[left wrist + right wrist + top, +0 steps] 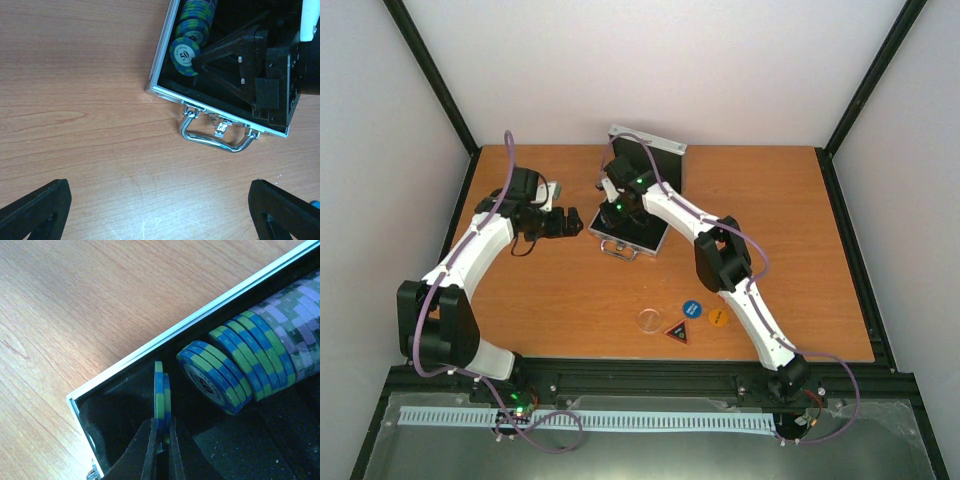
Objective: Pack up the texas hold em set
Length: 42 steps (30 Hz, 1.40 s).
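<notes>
One blue-and-green chip, possibly a pair, stands on edge, clenched in the right arm's jaws. It is lowered into the groove of the open case, likely so it can join the row of chips just beside it. The left arm's jaws hang released over bare wood near the case's handle, grasping nothing. The case sits toward the far middle of the orange wooden counter, and four buttons wait near its near edge. White walls and black frame posts enclose everything.
</notes>
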Each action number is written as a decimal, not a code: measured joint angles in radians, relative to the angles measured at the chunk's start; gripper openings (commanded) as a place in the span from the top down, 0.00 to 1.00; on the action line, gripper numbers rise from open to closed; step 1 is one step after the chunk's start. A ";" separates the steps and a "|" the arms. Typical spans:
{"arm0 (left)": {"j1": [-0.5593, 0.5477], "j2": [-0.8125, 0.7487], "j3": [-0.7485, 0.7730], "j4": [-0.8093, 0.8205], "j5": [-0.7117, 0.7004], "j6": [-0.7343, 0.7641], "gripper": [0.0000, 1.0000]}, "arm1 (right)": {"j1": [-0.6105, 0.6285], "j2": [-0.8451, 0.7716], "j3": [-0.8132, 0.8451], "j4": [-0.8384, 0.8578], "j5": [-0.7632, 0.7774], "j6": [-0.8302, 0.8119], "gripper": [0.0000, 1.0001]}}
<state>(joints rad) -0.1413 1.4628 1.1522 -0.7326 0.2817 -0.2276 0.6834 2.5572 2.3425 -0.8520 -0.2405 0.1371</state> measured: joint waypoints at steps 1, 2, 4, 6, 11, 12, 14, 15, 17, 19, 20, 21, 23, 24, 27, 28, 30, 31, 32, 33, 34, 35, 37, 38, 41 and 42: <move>0.000 0.000 0.000 0.000 0.000 0.000 0.00 | 0.001 0.000 0.000 0.000 0.007 -0.007 0.97; 0.000 0.000 0.000 0.000 0.001 0.000 0.00 | 0.002 0.000 0.002 0.000 0.015 -0.015 0.97; 0.000 0.000 0.000 0.000 0.004 0.000 0.00 | 0.004 0.000 0.003 0.000 0.029 -0.027 0.97; 0.000 0.000 0.000 0.000 0.007 0.000 0.00 | 0.006 0.000 0.008 -0.002 0.052 -0.040 0.97; 0.000 0.000 0.000 0.000 0.014 0.000 0.00 | 0.004 0.000 0.023 -0.013 0.107 -0.059 0.97; 0.000 0.000 0.000 0.000 0.015 0.000 0.00 | 0.004 0.000 0.023 -0.013 0.114 -0.063 0.96; 0.000 0.000 0.000 0.000 0.016 0.000 0.00 | 0.005 0.000 0.023 -0.014 0.127 -0.068 0.91; 0.000 0.000 0.000 0.000 0.017 0.000 0.00 | 0.005 0.000 0.024 -0.015 0.129 -0.070 0.85; 0.000 0.000 0.000 0.000 0.018 0.000 0.00 | 0.005 0.000 0.024 -0.016 0.135 -0.073 0.78; 0.000 0.000 0.000 0.000 0.018 0.000 0.00 | 0.004 0.000 0.024 -0.026 0.150 -0.077 0.70; 0.000 0.000 0.000 0.000 0.018 0.000 0.00 | 0.002 0.000 0.024 -0.033 0.155 -0.084 0.69; 0.000 0.000 0.000 0.000 0.019 0.000 0.00 | 0.001 0.000 0.024 -0.034 0.159 -0.082 0.68; 0.000 0.000 0.000 0.000 0.019 0.000 0.00 | 0.000 0.000 0.024 -0.039 0.163 -0.087 0.68; 0.000 0.000 0.000 0.000 0.019 0.000 0.00 | -0.002 0.000 0.024 -0.041 0.166 -0.088 0.68; 0.000 0.000 0.000 0.000 0.019 0.000 0.00 | -0.003 0.000 0.024 -0.043 0.177 -0.089 0.68; 0.000 0.000 0.000 0.000 0.019 0.000 0.00 | -0.003 0.000 0.024 -0.042 0.179 -0.089 0.68; 0.000 0.000 0.000 0.000 0.019 0.000 0.00 | -0.003 0.000 0.024 -0.043 0.180 -0.089 0.68; 0.000 0.000 0.000 0.000 0.019 0.000 0.00 | -0.003 0.000 0.024 -0.043 0.180 -0.089 0.68; 0.000 0.000 0.000 0.000 0.020 0.000 0.00 | -0.003 0.000 0.022 -0.042 0.180 -0.089 0.68; 0.000 0.000 0.000 0.000 0.020 0.000 0.00 | -0.002 0.000 0.018 -0.040 0.180 -0.089 0.67; 0.000 0.000 0.000 0.000 0.021 0.000 0.00 | -0.002 0.000 0.011 -0.037 0.180 -0.089 0.65; 0.000 0.000 0.000 0.000 0.021 0.000 0.00 | -0.001 0.000 0.003 -0.034 0.180 -0.089 0.61; 0.000 0.000 0.000 0.001 0.021 0.000 0.00 | 0.001 0.000 -0.009 -0.031 0.181 -0.089 0.57; 0.000 0.000 0.000 0.001 0.022 0.000 0.00 | 0.003 0.000 -0.012 -0.031 0.183 -0.089 0.55; 0.000 0.000 0.000 0.001 0.022 0.000 0.00 | 0.006 -0.001 -0.016 -0.031 0.188 -0.092 0.54; 0.000 0.000 0.000 0.001 0.022 0.000 0.00 | 0.007 -0.002 -0.016 -0.031 0.190 -0.091 0.54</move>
<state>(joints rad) -0.1413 1.4628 1.1522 -0.7315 0.3038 -0.2272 0.6907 2.5553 2.3260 -0.8833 -0.0505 0.0463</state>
